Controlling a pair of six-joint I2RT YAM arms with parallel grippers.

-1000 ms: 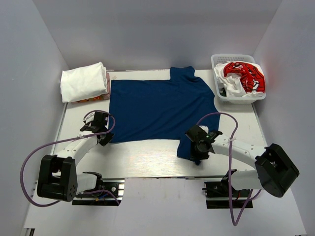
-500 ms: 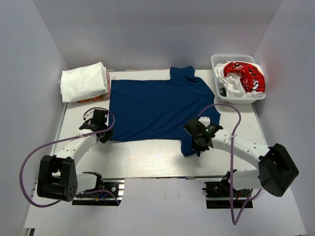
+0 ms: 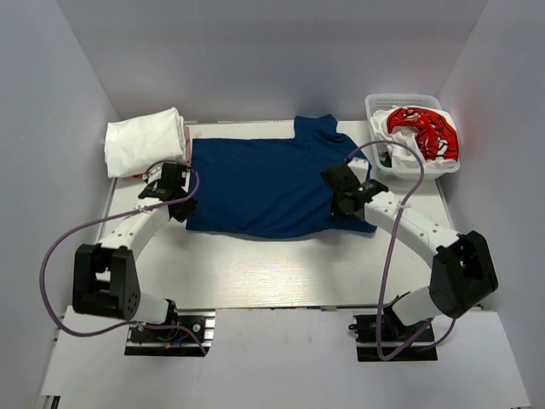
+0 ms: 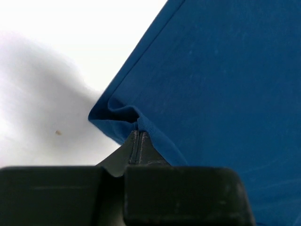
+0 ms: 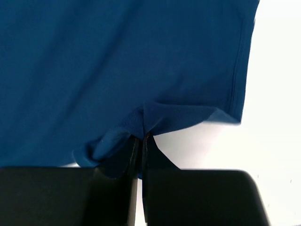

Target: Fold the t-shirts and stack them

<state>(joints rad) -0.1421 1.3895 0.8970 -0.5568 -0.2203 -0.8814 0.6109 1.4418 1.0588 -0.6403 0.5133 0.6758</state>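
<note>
Navy shirt (image 3: 272,179) lies spread across the middle of the table (image 3: 255,273), one sleeve pointing to the far side. Left gripper (image 4: 139,136) is clamped on the shirt's near left corner, jaws pressed together, a pinch of blue cloth puckered at the tips. Right gripper (image 5: 142,140) is clamped on the near right edge, beside the stitched hem, with cloth bunched at its tips too. Each arm reaches in from its own side. Far left corner: a folded white shirt (image 3: 143,142), just beside the navy one. Far right: the basket (image 3: 375,106) holds a red shirt (image 3: 423,128) heaped on a crumpled white shirt (image 3: 407,153).
</note>
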